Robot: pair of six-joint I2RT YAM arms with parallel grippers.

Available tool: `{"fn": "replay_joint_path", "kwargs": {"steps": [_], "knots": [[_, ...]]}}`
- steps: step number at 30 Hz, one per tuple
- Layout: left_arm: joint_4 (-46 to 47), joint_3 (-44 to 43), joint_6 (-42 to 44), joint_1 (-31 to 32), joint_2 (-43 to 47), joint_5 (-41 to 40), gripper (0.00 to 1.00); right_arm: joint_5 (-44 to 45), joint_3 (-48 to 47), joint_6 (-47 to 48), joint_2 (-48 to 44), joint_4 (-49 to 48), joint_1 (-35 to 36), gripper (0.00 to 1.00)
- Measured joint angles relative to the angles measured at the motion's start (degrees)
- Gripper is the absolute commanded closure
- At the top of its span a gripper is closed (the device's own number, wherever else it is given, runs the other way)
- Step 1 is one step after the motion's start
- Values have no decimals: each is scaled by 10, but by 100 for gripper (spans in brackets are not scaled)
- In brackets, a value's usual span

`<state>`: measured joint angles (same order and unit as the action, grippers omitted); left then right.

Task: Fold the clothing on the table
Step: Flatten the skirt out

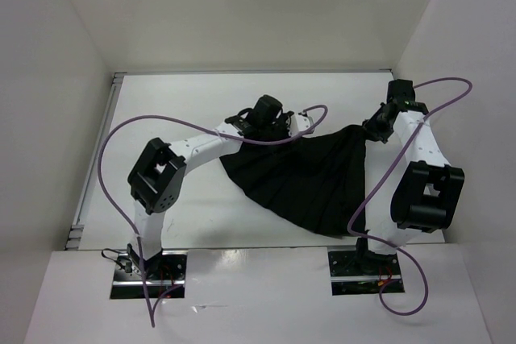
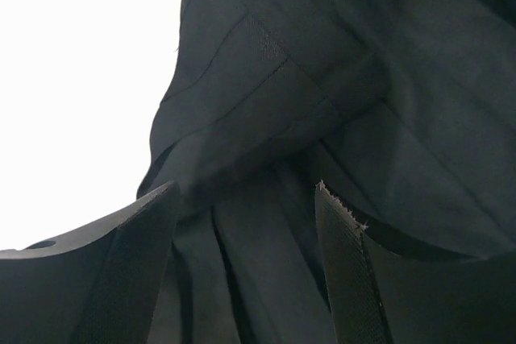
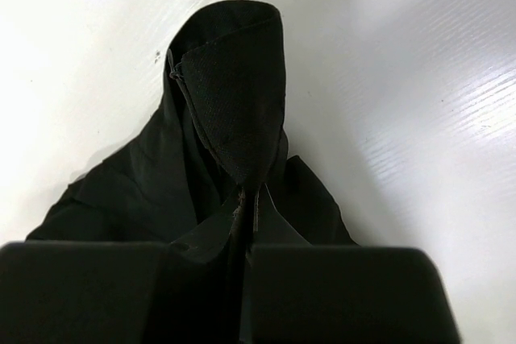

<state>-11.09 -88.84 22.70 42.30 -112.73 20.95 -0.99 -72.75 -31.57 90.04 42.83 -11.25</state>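
The clothing (image 1: 306,183), a black pleated skirt, lies spread on the white table (image 1: 201,94), wider at the back. My left gripper (image 1: 306,130) is over the middle of its far edge. In the left wrist view this gripper (image 2: 247,191) stands open, with pleated fabric (image 2: 322,78) bunched between and beyond the fingers. My right gripper (image 1: 364,134) is at the far right corner. It (image 3: 248,199) is shut on a raised fold of the clothing (image 3: 121,191), lifted well off the table (image 3: 403,78).
White upright walls (image 1: 64,78) close in the table on the left, right and back. A metal rail (image 1: 97,159) runs along the table's left edge. Purple cables (image 1: 113,167) loop from both arms over the table.
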Motion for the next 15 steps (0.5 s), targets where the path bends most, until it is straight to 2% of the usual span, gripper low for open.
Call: {"fn": "replay_joint_path", "kwargs": {"steps": [7, 15], "knots": [[27, -15, 57, 4, -39, 17, 26, -10, 0, 5, 0, 0, 1, 100], [37, -28, 74, 12, -70, 50, 30, -16, 0, 10, 0, 0, 5, 100]]}}
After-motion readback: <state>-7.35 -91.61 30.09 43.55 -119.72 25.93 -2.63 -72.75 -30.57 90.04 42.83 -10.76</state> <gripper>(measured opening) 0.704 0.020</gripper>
